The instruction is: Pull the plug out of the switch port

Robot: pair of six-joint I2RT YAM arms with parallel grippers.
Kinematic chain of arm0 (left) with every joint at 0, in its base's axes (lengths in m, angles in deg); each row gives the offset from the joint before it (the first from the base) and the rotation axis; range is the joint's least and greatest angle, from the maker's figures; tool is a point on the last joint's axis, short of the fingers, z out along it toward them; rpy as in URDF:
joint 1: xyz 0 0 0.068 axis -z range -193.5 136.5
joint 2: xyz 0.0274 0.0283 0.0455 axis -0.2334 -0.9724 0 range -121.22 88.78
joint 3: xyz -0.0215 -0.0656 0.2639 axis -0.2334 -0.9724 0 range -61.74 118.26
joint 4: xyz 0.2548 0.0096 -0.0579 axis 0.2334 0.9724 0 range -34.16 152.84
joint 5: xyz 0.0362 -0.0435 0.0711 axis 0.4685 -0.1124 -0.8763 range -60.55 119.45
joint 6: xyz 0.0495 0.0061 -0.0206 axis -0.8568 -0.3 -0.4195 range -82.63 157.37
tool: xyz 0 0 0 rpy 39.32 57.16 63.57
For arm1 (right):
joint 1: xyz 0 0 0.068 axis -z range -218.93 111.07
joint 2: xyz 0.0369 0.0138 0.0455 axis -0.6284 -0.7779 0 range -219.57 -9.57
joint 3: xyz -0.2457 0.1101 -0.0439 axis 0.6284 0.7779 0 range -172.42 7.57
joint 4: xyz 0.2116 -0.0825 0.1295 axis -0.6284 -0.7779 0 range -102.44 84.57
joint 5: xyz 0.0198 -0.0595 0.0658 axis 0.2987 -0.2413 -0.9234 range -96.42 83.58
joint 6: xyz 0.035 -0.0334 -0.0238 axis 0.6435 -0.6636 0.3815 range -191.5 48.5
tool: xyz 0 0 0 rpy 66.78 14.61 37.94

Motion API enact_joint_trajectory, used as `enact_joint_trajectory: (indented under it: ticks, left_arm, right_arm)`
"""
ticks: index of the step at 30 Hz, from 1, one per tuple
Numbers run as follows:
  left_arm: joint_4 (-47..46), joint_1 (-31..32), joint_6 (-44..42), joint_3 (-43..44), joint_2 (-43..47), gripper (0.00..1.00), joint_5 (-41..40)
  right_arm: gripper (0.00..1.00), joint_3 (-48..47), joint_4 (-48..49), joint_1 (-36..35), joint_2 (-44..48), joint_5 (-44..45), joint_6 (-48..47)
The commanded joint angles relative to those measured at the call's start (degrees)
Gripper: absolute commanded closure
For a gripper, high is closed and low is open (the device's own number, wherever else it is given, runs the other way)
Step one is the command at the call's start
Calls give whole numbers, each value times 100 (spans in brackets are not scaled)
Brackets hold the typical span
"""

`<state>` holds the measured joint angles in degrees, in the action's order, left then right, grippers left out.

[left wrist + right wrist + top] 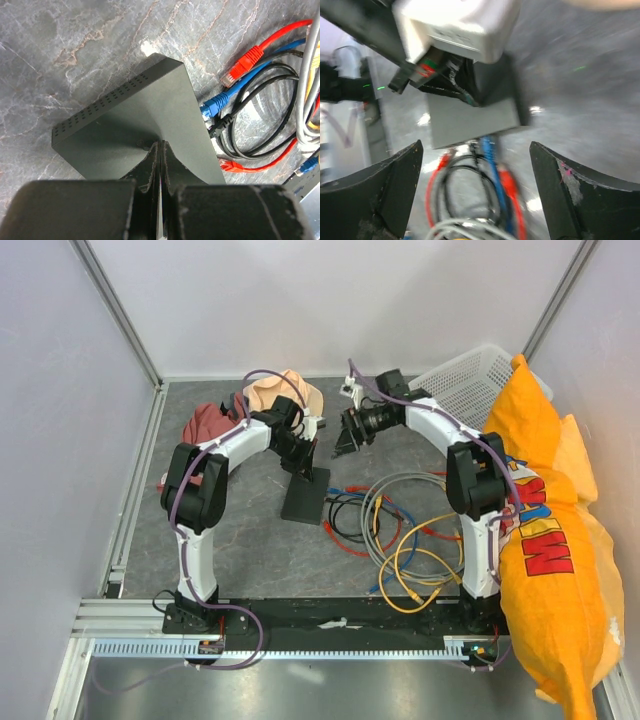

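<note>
Step in hand = brace + approach: switch (305, 498) lies flat on bench (230, 540) centre, L fingers (148, 170) shut w/ nothing between, tips pressed on its top. R fingers (385, 190) are spread wide and empty, hovering clear of switch and cables (view blurred). Blue plug (214, 106) and black plug (218, 128) sit at switch edge, can't tell which is seated; next prob. needs R down onto plug body, close, pull straight out along bench while L pins box.

Grey marbled tabletop (250, 550) within pale lilac walls (250, 300) and aluminium corner posts (115, 308)
</note>
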<state>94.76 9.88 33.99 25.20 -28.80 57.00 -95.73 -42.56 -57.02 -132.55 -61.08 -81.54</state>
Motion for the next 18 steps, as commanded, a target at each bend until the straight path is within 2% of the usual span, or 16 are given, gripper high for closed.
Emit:
enact_joint_trajectory:
  ticks: [1, 6, 9, 15, 18]
  left_arm:
    - [-121, -17, 267, -167, 621, 98, 232]
    - [-121, -140, 285, -659, 1184, 98, 890]
    - [-156, -132, 460, -1011, 1150, 98, 1050]
    - [-314, -140, 443, -1372, 1027, 98, 674]
    - [-332, -149, 443, -1372, 913, 98, 550]
  right_arm:
    - [7, 284, 249, -90, -419, -986, 512]
    - [9, 223, 372, -186, -762, -933, 775]
    - [14, 249, 390, -230, -903, -951, 881]
    - [21, 451, 390, -274, -1035, -1003, 978]
    - [28, 609, 399, -292, -1079, -768, 987]
